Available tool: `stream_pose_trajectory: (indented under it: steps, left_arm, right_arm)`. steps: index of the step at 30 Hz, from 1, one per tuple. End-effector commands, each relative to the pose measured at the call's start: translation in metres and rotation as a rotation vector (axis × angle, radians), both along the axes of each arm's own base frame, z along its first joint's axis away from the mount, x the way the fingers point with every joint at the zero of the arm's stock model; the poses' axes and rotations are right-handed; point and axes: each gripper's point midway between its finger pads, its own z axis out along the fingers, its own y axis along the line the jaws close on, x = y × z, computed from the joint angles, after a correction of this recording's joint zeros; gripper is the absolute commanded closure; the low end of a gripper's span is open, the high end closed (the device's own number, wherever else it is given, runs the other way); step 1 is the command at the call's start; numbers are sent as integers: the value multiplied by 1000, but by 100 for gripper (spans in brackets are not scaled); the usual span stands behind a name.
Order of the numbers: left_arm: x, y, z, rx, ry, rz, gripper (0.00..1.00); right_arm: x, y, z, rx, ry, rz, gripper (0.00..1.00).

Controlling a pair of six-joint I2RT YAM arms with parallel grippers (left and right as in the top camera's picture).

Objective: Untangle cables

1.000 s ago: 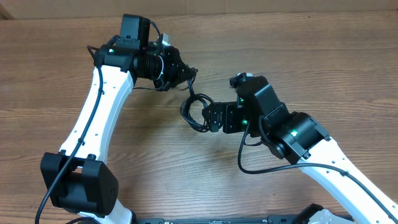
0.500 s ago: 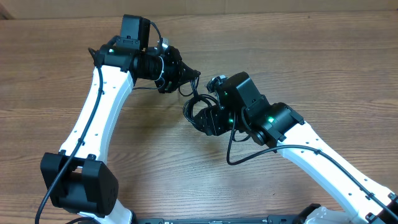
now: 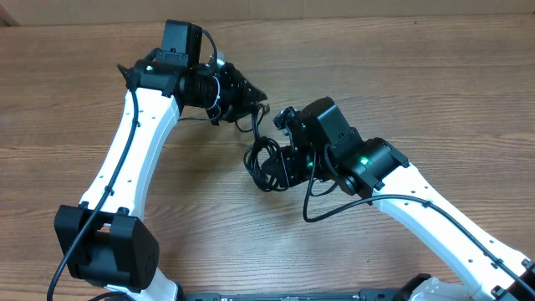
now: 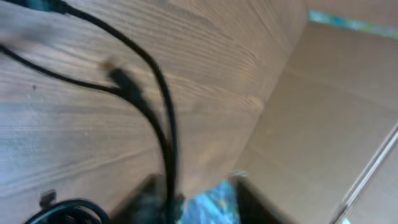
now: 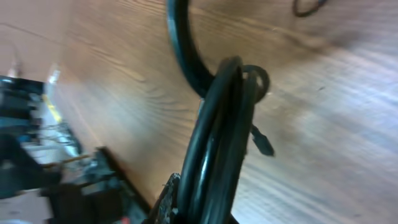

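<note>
Overhead, left wrist and right wrist views of a two-arm cable task. You find the cables (image 3: 262,159) bunched as a small black coil held above the wooden table (image 3: 418,75), near its middle and between the two arms. The right gripper (image 3: 282,164) reaches the coil from its right side, and its jaws are pressed together on the bundled loops. In the right wrist view those loops rise from the jaws as a tight sheaf seen almost edge-on, with one wider loop curving off toward the top of the view. A short plug tip (image 5: 263,145) sticks out on the sheaf's right. From the coil, a single strand runs up the overhead view to the left gripper (image 3: 251,98), which sits above and slightly left of the coil, close to the right gripper. In the left wrist view two thin strands cross the wood grain from the upper left. One carries a thicker plug-like lump (image 4: 124,82), and both converge toward the fingers at the bottom edge. That view is blurred, but the left jaws are spread, not pinching the strands.
</note>
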Motion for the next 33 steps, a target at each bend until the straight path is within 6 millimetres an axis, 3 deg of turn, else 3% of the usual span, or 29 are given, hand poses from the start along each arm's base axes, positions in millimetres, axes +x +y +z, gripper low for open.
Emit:
stream_pose_trajectory:
  steps: [1, 7, 14, 19, 27, 31, 33]
  left_arm:
    - [-3, -5, 1, 77, -228, -206, 1]
    - [-12, 13, -8, 101, -176, -214, 0]
    - [-21, 67, -17, 115, -37, -110, 0]
    - [-40, 92, -21, 107, 103, -49, 1]
    - [-52, 77, -22, 59, 428, 184, 0]
    - [-59, 57, -21, 20, 708, 405, 0]
    - [-60, 47, -21, 14, 765, 452, 0]
  right_arm:
    - [-7, 15, 20, 120, 101, -27, 96]
    - [20, 11, 33, 200, 156, -188, 96]
    - [80, -35, 32, 225, 187, -574, 96]
    - [102, -55, 35, 289, 259, -800, 96]
    - [118, -63, 43, 395, 327, -978, 96]
    - [118, -63, 43, 407, 347, -997, 96]
    - [118, -63, 43, 405, 348, -996, 96]
